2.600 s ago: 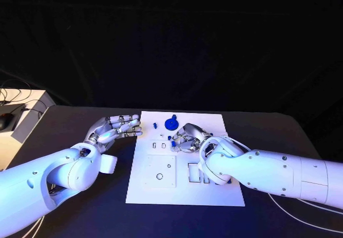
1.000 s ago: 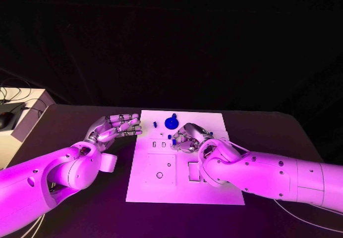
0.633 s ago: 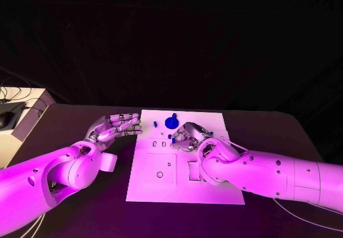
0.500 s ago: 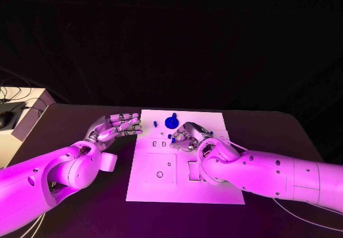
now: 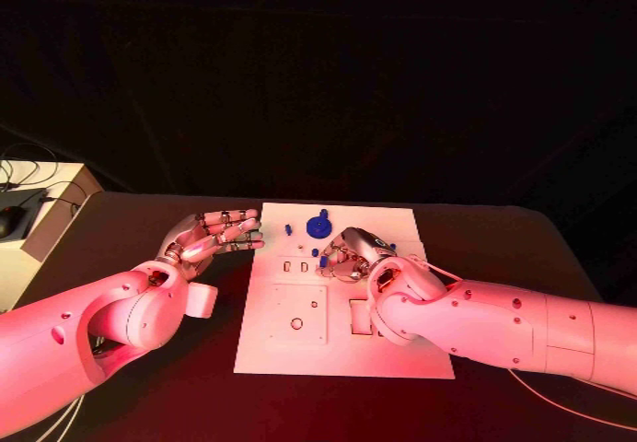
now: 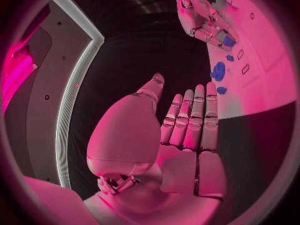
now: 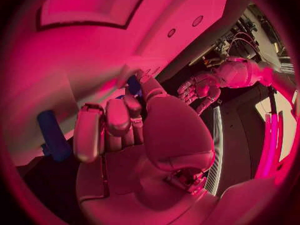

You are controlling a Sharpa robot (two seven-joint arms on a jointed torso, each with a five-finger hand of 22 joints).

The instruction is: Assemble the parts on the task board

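Observation:
The white task board (image 5: 399, 226) lies in the middle of the black table. My right hand (image 5: 353, 255) rests on the board's middle with its fingers curled, pinching a small blue part (image 5: 323, 261) at its fingertips. The right wrist view shows that hand (image 7: 134, 135) with the blue part (image 7: 133, 85) between thumb and finger, and a blue peg (image 7: 53, 135) close beside it. A round blue part (image 5: 318, 226) and a small blue piece (image 5: 290, 228) lie toward the board's far edge. My left hand (image 5: 213, 238) hovers off the board's left edge, fingers straight, holding nothing.
The board has rectangular recesses (image 5: 297, 316) and small slots (image 5: 295, 267) on its near half. The left wrist view shows my left hand (image 6: 184, 130), the board (image 6: 269, 70) and the round blue part (image 6: 218, 71). A pale box (image 5: 33, 198) with cables stands at the far left.
Nothing has clearly moved. My right hand keeps its pinch on the blue part at the same spot, and my left hand stays beside the board.

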